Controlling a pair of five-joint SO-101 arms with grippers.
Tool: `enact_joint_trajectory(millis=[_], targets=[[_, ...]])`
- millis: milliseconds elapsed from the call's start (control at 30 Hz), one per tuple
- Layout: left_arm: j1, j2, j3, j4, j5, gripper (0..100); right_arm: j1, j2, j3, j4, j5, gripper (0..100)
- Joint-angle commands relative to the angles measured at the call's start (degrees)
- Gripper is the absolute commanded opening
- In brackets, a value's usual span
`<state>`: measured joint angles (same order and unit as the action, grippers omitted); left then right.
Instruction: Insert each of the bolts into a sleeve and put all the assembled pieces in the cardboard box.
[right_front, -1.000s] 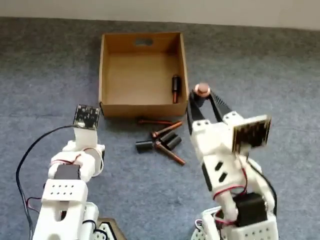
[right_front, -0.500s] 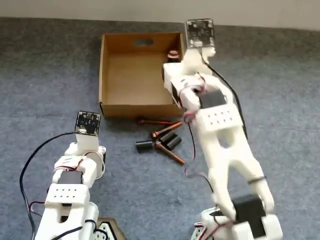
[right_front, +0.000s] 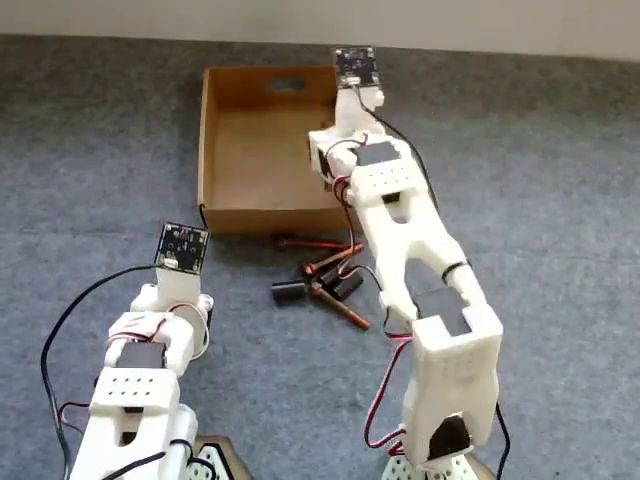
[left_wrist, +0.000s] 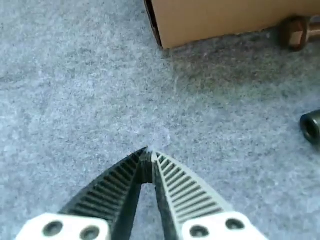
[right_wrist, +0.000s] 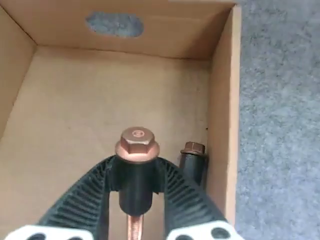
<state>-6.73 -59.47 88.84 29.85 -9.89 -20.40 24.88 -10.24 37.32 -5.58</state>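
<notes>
Bolt-in-sleeve assembly (right_wrist: 137, 145), pinched in your right gripper (right_wrist: 137, 172), now hangs over the cardboard box (right_wrist: 222, 100), swung in from its 3 o'clock, ready to drop; left gripper (left_wrist: 148, 165) is pressed together.

Blind spots on my feeds

On the high view my right arm (right_front: 400, 230) lies over the right wall of the cardboard box (right_front: 260, 160), so I cannot see what sits along that side. It also covers the right end of the loose pile of bolts and sleeves (right_front: 345, 286). On the left wrist view a bolt head (left_wrist: 295, 31) and a black sleeve (left_wrist: 311, 127) are cut by the frame edge. On the right wrist view the shank (right_wrist: 133, 227) of the bolt in the held sleeve (right_wrist: 135, 190) runs off the edge. A finger (right_wrist: 182, 200) of the right gripper (right_wrist: 136, 165) hides the lower end of the assembled piece (right_wrist: 193, 160) beside the box wall.
</notes>
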Motion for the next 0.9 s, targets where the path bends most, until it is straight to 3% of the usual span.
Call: enact_joint_trajectory(millis=[0,867], targets=[[0.8,-0.9,-0.2,-1.0,-0.4,1,-0.5,0.8,-4.2,0.1,-0.5,0.6],[0.8,-0.9,-0.1,-1.0,-0.4,1,-1.6,10.0,-4.7,2.7,-0.7,0.6]])
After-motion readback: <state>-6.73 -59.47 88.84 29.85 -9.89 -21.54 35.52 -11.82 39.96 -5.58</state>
